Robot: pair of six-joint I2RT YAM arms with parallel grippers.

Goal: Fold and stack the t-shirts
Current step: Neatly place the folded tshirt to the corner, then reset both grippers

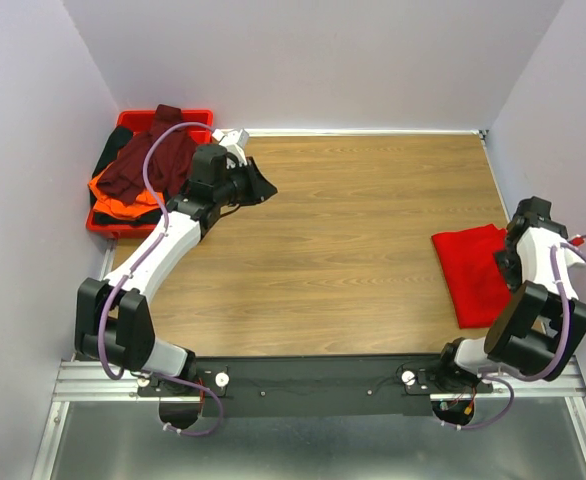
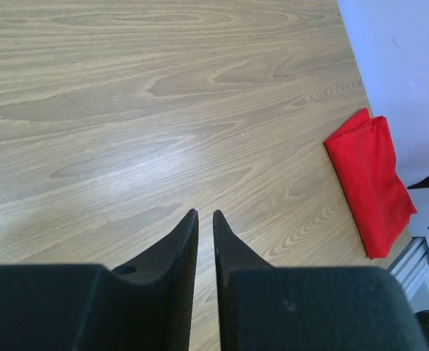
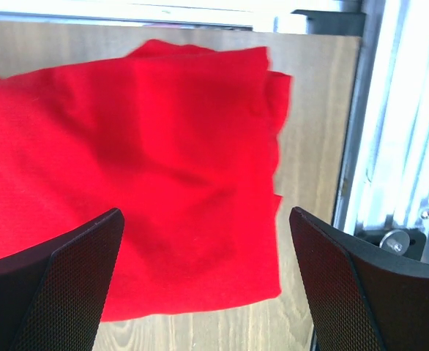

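A bright red t-shirt (image 1: pixel 473 272) lies folded flat at the table's right edge; it also shows in the left wrist view (image 2: pixel 372 179) and the right wrist view (image 3: pixel 141 161). My right gripper (image 1: pixel 506 262) hovers over its right part, open and empty (image 3: pixel 207 212). A dark maroon t-shirt (image 1: pixel 158 160), an orange one (image 1: pixel 113 190) and a black one (image 1: pixel 106 155) lie crumpled in the red tray (image 1: pixel 97 226) at the back left. My left gripper (image 1: pixel 265 187) is just right of the tray, above bare table, shut and empty (image 2: pixel 205 213).
Lilac walls stand close on the left, back and right. A metal rail (image 3: pixel 397 146) runs along the table's edge beside the red shirt. Bare wooden table (image 1: pixel 353 220) lies between the tray and the red shirt.
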